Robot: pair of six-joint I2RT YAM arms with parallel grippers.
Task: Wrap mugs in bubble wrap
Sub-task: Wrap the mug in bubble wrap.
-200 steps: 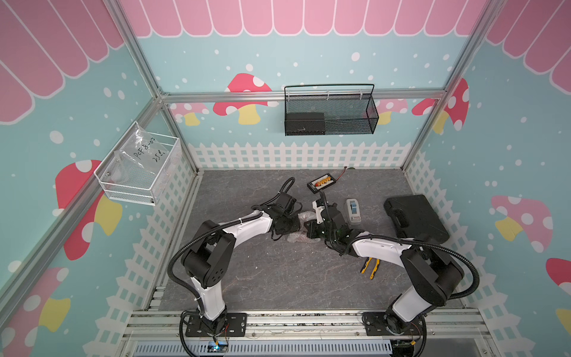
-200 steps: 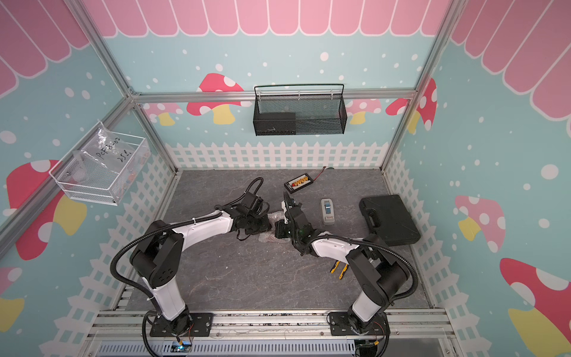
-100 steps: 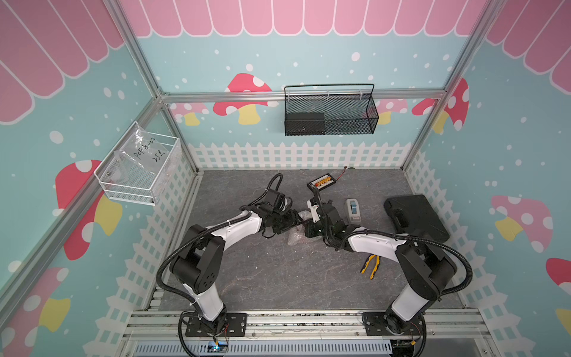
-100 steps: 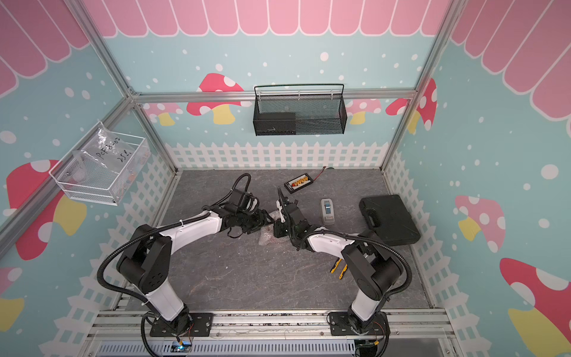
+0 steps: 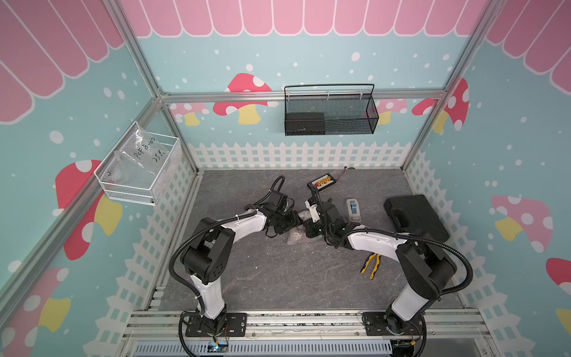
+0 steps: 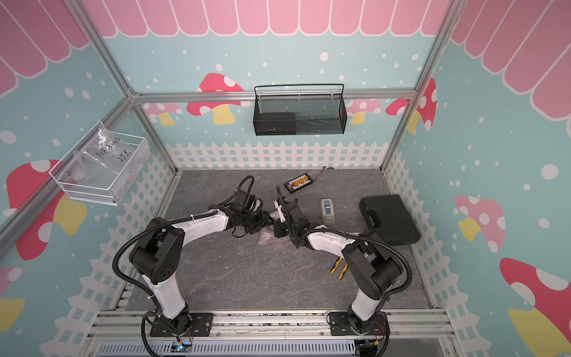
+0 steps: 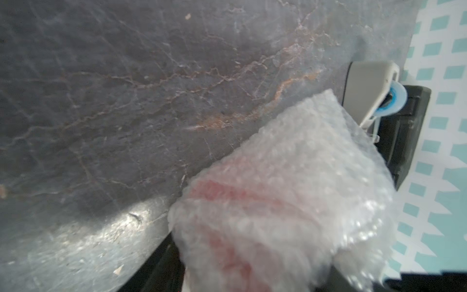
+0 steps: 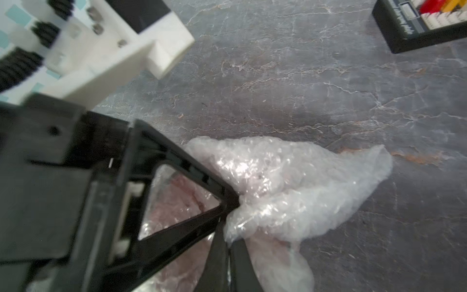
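the red mug [image 7: 227, 199] sits near the middle of the table [image 5: 278, 278], bundled in the bubble wrap [image 8: 290, 182], with only a pink blush showing through the plastic. the right gripper [image 8: 228, 242] is pinched tight on a gathered fold of the wrap. the left gripper [image 5: 295, 222] noses in from the opposite side with dark fingers either side of the bundle. i can't tell whether it is squeezing or slack.

my worry is that the right pinch looks like it has film only, not the mug. a pull or lift from there could drag the sheet off and let the mug roll out. a loose flap lies spread on the table, and nothing i can see fastens it, so it may spring open once let go. the two grippers are almost tip to tip, so a careless turn could knock one against the other.

for room, the table is bare toward the arm bases and out to the left fence. on the right side the tape dispenser [image 5: 353, 210] is near, with the black case [image 5: 414, 218] beyond it. the yellow-handled pliers [image 5: 370, 265] lie beside the right forearm. the connector board [image 8: 419, 22] sits toward the back fence.
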